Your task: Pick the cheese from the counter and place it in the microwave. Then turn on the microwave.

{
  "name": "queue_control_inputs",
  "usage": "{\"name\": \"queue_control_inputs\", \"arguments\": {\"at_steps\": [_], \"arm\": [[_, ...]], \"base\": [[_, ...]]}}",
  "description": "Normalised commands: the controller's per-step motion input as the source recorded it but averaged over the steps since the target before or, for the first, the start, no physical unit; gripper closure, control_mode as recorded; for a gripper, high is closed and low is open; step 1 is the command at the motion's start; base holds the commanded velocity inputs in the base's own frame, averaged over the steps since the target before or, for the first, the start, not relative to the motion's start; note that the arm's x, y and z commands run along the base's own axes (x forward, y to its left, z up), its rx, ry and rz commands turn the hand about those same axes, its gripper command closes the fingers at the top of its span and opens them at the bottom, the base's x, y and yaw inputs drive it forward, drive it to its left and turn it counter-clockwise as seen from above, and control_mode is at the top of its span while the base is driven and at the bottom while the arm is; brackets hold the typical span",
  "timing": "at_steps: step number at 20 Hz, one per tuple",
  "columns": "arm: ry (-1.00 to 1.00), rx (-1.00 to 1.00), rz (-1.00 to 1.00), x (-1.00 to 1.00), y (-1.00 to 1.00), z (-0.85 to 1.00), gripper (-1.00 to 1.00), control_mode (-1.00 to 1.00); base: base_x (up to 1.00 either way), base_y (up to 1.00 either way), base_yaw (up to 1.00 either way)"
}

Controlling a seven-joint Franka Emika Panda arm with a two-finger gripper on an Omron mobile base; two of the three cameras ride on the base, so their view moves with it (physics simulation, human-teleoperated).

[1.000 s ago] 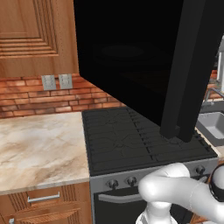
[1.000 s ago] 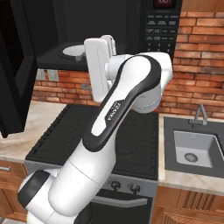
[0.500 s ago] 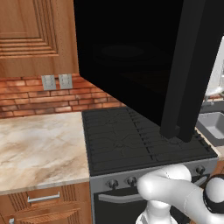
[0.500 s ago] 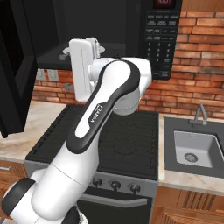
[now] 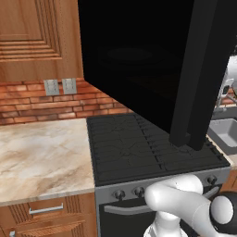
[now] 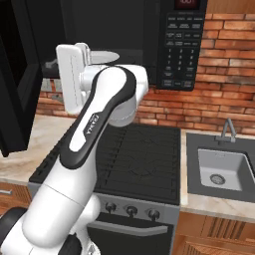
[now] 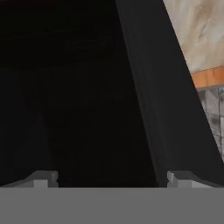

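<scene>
Now the microwave (image 6: 182,45) hangs over the black stove (image 5: 148,152) with its wide dark door (image 5: 139,60) swung partly open toward the room. From the right base view, the white arm (image 6: 99,124) rises from the lower left and bends up to the open mouth of the oven, its end just in front of the dark cavity. Behind it, inside the cavity, a pale round plate (image 6: 107,56) is partly visible. The button panel (image 6: 180,50) sits at the right of the oven, well apart from the arm's end.

In the hand view, the two fingertips (image 7: 43,178) stand far apart at the bottom edge, so the jaws are wide open. Between them there is only darkness and the slanted edge of the door; they hold nothing.

Where the cheese lies I cannot tell: the oven's inside is too dark. It is not between the jaws and not touching them.

The beige marble tabletop (image 5: 41,152) lies to the left of the stove, under a wooden cabinet (image 5: 32,37) and a red brick wall (image 5: 28,99) with two sockets (image 5: 60,86). A sink (image 6: 221,169) with a faucet (image 6: 226,130) is to the right of the stove.
</scene>
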Motion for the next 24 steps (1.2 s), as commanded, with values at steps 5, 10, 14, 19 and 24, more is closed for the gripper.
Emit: {"name": "queue_control_inputs", "arguments": {"at_steps": [5, 10, 14, 19, 24], "arm": [[0.00, 0.00, 0.11, -0.22, 0.53, 0.00, -1.00, -1.00], [0.00, 0.00, 0.09, -0.40, 0.57, 0.00, -1.00, -1.00], [0.00, 0.00, 0.07, -0.48, 0.63, 0.00, -1.00, -1.00], [0.00, 0.00, 0.06, -0.52, 0.65, 0.00, -1.00, -1.00], [0.00, 0.00, 0.06, -0.53, 0.63, 0.00, -1.00, -1.00]], "base": [[0.00, 0.00, 0.00], [0.00, 0.00, 0.00], [0.00, 0.00, 0.00], [0.00, 0.00, 0.00], [0.00, 0.00, 0.00]]}}
